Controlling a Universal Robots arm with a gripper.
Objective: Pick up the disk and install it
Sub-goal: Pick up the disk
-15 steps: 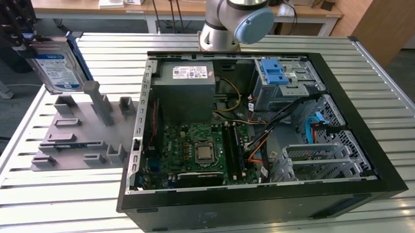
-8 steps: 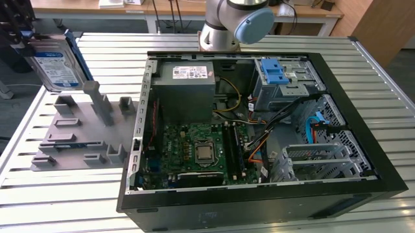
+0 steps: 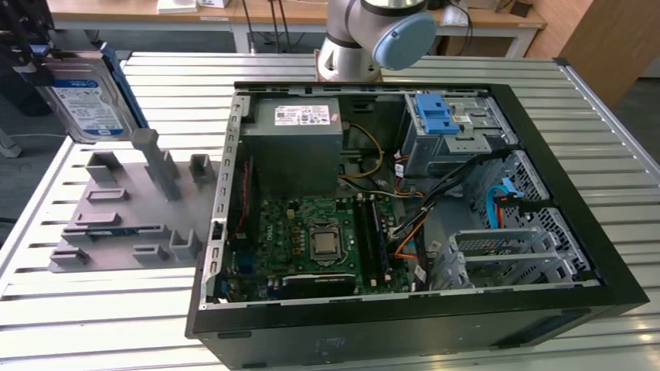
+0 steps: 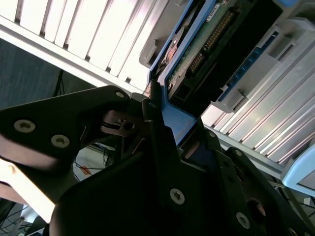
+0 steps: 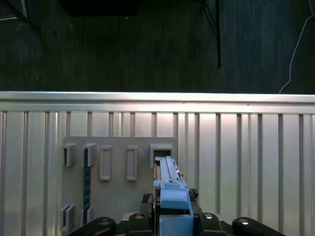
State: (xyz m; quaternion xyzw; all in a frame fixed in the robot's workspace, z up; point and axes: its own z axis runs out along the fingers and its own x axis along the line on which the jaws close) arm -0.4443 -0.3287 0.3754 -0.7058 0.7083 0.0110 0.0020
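Disk in tool abv grey rack

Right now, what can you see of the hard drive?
The disk is a flat silver rectangle with a white-and-blue label, framed in blue plastic; its green circuit board shows in the second wrist view. It hangs edge-down above the grey slotted holder, at the exterior view's left of the computer case. The gripper clamps its frame.

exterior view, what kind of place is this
Probably a robotics lab bench: an open PC case on a slatted metal table, a robot arm behind it, the tool gripping a disk above a grey fixture.
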